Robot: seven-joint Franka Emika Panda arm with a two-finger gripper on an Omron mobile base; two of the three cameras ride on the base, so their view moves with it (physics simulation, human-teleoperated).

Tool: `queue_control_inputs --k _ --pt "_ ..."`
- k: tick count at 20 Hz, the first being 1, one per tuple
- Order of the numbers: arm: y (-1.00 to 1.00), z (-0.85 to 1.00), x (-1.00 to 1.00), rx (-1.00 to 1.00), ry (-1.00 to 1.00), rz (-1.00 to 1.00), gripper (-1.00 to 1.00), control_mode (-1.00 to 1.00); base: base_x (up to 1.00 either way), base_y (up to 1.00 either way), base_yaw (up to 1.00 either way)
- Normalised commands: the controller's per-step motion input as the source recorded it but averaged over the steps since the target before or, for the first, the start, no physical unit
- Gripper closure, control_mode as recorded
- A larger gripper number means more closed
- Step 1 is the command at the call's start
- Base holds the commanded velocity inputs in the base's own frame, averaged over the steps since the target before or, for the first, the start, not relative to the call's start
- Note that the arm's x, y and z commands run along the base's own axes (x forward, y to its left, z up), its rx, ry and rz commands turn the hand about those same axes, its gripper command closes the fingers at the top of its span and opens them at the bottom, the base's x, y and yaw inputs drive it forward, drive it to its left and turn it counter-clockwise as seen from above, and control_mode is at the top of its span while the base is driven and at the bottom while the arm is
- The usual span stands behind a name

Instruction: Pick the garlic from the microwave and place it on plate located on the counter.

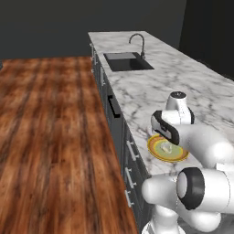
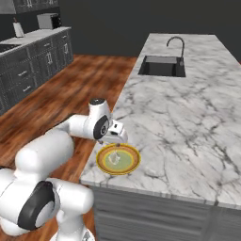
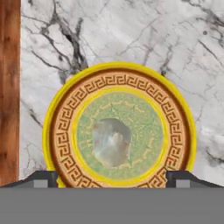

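Since the garlic [image 3: 111, 142] lies on the pale centre of the plate [image 3: 65, 113] near the counter [image 3: 131, 35] edge, I keep the gripper [image 3: 112, 178] above it, jaws wide and empty. I judge the garlic light, papery, roll-prone; grip its sides.

The counter [image 2: 188, 117] is carrying the plate [image 2: 101, 164] near its front edge, toward the floor-side corner — the garlic [image 2: 114, 158] is resting on that plate — while the sink [image 2: 162, 66] is sitting toward the far end.
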Motion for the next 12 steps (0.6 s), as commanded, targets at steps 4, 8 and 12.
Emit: queue_control_inputs --k 4,8,12 --pt "0.31 0.96 -0.55 -0.01 0.00 -0.01 -1.00 -1.00 0.00 0.00 0.00" --pt "0.38 0.74 -0.91 0.00 0.00 0.00 -1.00 -1.00 0.00 0.00 0.00" --pt "0.37 0.51 -1.00 0.00 0.00 0.00 -1.00 -1.00 0.00 0.00 0.00"
